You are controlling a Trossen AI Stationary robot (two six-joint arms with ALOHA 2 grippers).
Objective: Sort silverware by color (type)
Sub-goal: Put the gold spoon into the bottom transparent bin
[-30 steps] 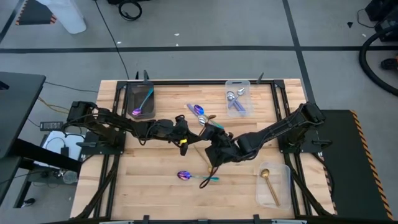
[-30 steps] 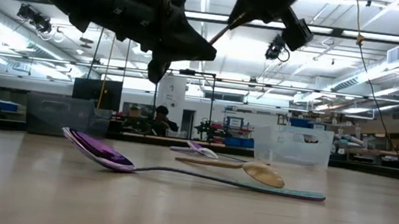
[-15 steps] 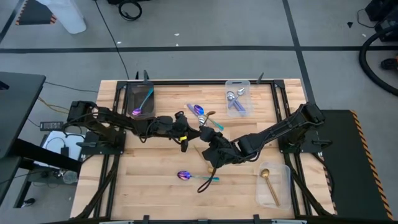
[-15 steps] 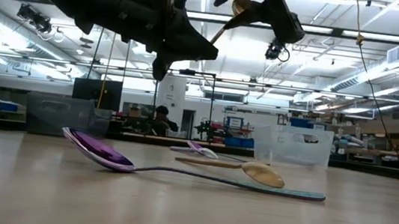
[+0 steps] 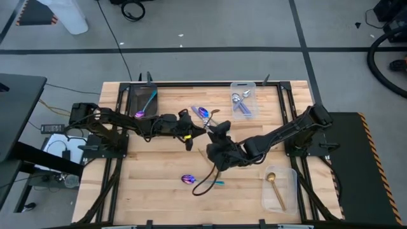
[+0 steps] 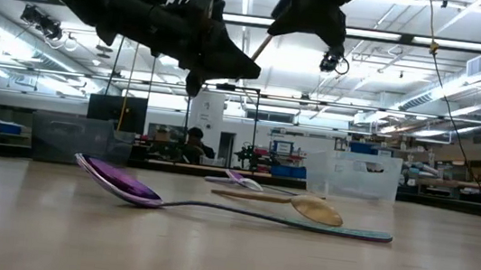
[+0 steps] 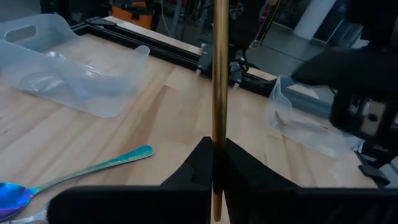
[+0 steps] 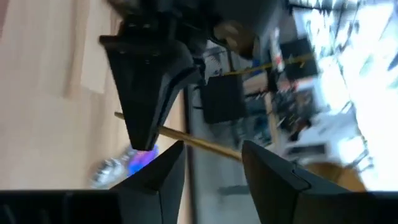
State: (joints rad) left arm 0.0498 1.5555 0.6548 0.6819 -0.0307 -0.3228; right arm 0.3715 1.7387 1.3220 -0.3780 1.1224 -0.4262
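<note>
Some way in: pinches a gold spoon [image 7: 219, 93] tight in the left gripper [image 7: 214, 149], holds the right gripper [image 8: 211, 149] nearby with fingers spread apart, leaves a purple spoon [image 5: 189, 179] loose on the table [image 5: 146, 191].

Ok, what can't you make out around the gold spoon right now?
- Gold spoon bowl: past the left gripper clamping the handle, cut off by the left wrist view's top edge; visible beyond the arms in the high view.
- Whether the open right gripper touches the handle: right wrist view blurred.
</note>
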